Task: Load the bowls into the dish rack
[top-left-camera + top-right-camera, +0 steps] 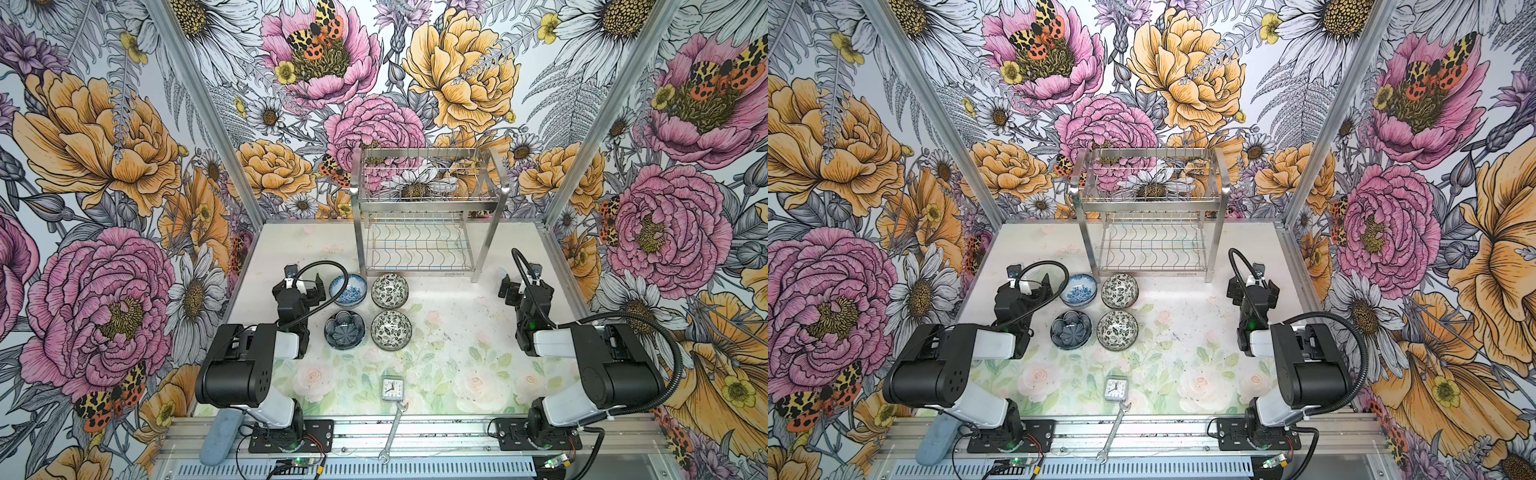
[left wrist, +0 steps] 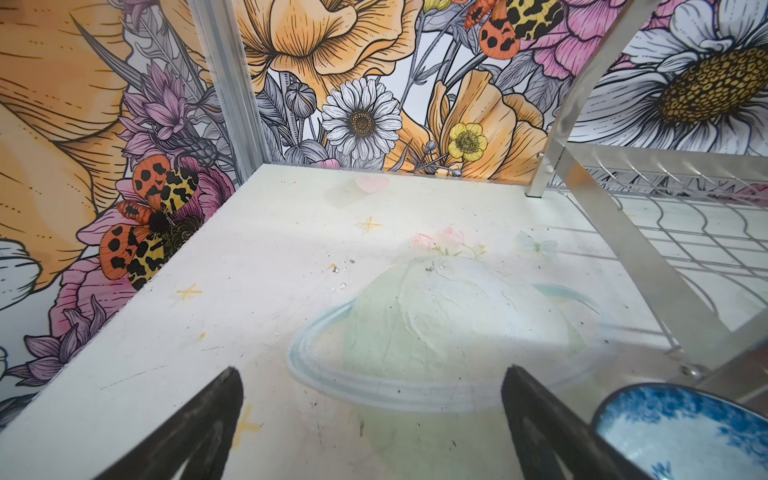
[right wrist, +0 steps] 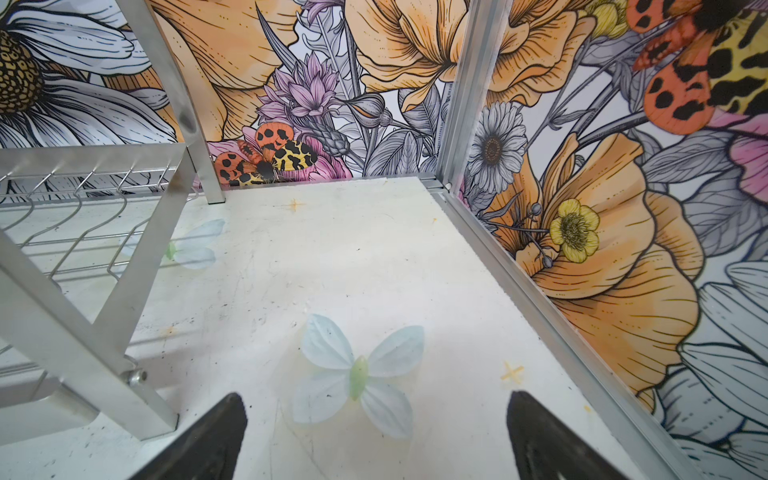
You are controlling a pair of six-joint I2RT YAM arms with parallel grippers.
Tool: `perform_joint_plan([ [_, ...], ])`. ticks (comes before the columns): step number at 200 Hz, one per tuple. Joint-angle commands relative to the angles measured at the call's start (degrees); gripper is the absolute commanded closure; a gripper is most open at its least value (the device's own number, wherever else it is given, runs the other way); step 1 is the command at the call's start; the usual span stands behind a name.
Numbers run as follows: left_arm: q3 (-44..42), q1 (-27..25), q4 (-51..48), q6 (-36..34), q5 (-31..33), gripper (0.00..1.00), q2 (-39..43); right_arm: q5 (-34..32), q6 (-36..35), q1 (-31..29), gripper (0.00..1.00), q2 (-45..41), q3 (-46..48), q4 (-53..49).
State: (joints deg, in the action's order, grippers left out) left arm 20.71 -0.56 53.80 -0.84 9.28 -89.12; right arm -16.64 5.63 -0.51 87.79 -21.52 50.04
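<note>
Several bowls sit in a square cluster left of centre: a blue-white bowl (image 1: 348, 290) (image 1: 1078, 289) (image 2: 673, 432), two black-white floral bowls (image 1: 389, 291) (image 1: 391, 329), and a dark blue petal bowl (image 1: 344, 329). The steel dish rack (image 1: 428, 202) (image 1: 1150, 202) stands behind them with both tiers bare; its legs show in the wrist views (image 2: 623, 232) (image 3: 83, 353). My left gripper (image 1: 303, 284) (image 2: 372, 374) is open just left of the blue-white bowl, over bare table. My right gripper (image 1: 524, 286) (image 3: 374, 399) is open to the right of the rack, holding nothing.
A small white clock (image 1: 392, 388) lies near the table's front, with a wrench (image 1: 392, 432) just in front of it across the metal rail. A blue-grey pad (image 1: 219, 432) rests at the front left. Aluminium frame posts and floral walls close in both sides.
</note>
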Motion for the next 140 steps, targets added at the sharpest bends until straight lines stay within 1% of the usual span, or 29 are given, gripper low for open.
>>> perform_joint_plan([
  [1,1.09,0.13,-0.19,0.34,-1.11,0.01,0.26,0.47,1.29,0.11,0.00,0.24,-0.02,1.28],
  [80,1.09,0.33,-0.27,0.41,-1.54,0.02,0.26,0.43,1.23,0.09,0.00,0.12,0.24,1.79],
  [88,1.00,0.30,0.00,0.49,-0.80,0.01,0.46,-0.16,0.92,-0.10,0.00,0.01,0.50,2.57],
  [94,1.00,0.28,-1.19,1.00,0.21,0.01,1.79,-2.58,1.27,-0.85,0.00,-1.00,0.18,0.57],
  [107,0.63,1.03,-5.31,2.06,0.54,0.01,7.03,-2.31,-0.47,-1.80,0.00,-1.92,0.33,0.72],
  [118,0.01,1.04,-7.82,2.67,2.24,0.01,11.42,-6.72,-1.83,-4.02,0.00,-3.14,0.52,0.76],
  [121,-0.09,0.85,-8.44,2.78,2.31,0.01,12.50,-9.40,-1.90,-4.67,0.00,-4.25,0.14,-0.80],
  [126,-0.15,0.53,-9.51,2.57,4.62,0.01,14.25,-12.65,-1.59,-5.50,0.00,-6.56,-1.09,-5.88],
  [135,0.35,-0.78,-11.83,1.54,6.64,0.01,16.98,-14.37,0.05,-5.64,0.00,-10.92,-5.09,-17.02],
  [140,0.97,-1.94,-13.53,0.68,8.27,0.01,18.30,-15.77,0.79,-5.64,0.00,-12.92,-7.23,-21.53],
])
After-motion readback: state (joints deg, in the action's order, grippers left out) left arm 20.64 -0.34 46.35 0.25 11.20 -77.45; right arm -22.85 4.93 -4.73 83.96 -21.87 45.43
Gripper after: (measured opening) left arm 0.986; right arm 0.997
